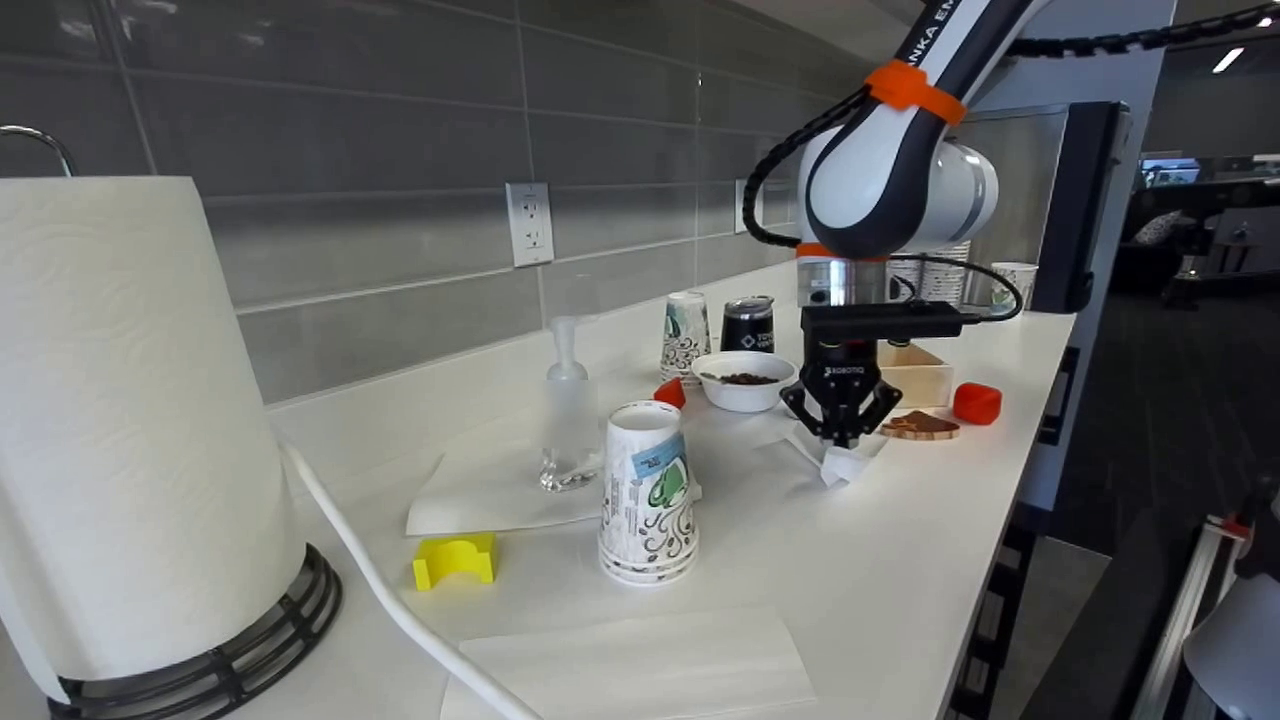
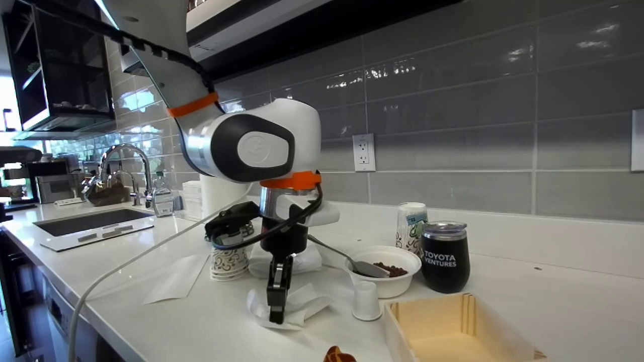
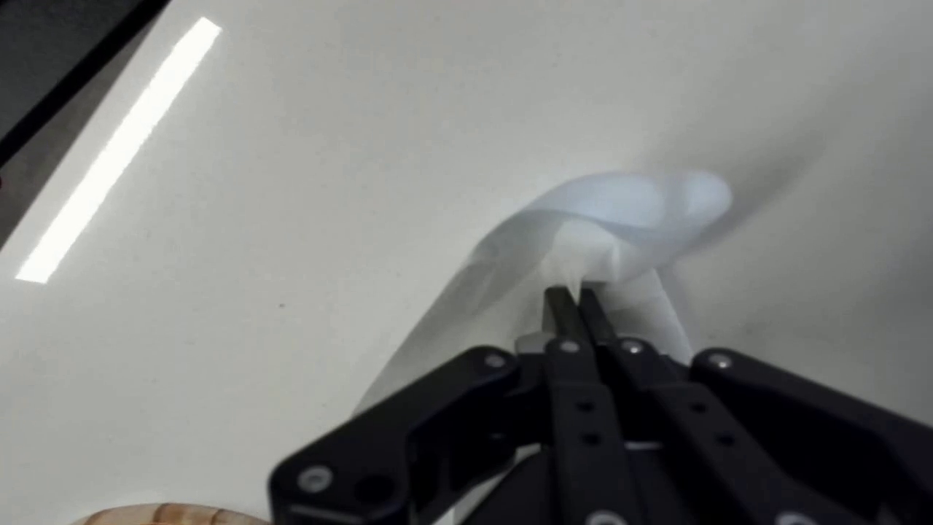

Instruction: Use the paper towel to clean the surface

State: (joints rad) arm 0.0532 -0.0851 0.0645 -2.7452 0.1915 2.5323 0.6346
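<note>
- Nearest in an exterior view, a flat white sheet (image 1: 640, 665) lies on the counter (image 1: 860, 560), and a big paper roll (image 1: 130, 430) stands at the left; neither seems needed for the present step.
- A little farther, a stack of cups (image 1: 648, 500) stands upside down, left of where strokes toward the near side would run.
- Beyond the cups and to their right, the gripper (image 1: 843, 440) points down, its closed fingers pinching a crumpled paper towel (image 1: 845, 467) that appears to touch the counter.
- The step in hand is probably the wiping itself, or its very start: the towel is held and down, but whether it is moving cannot be told.
- The next move likely calls for a firm pinch and light, level strokes toward the near right; the wrist view shows a tiny dark speck (image 3: 282, 305) on the counter, apart from the towel, which may be worth covering.
- Farther still come a small upside-down cup (image 2: 366, 301), a bowl (image 1: 740, 393) to the left and a flat brown piece (image 1: 920, 427) to the right; strokes toward the far side should stop short of all three.
</note>
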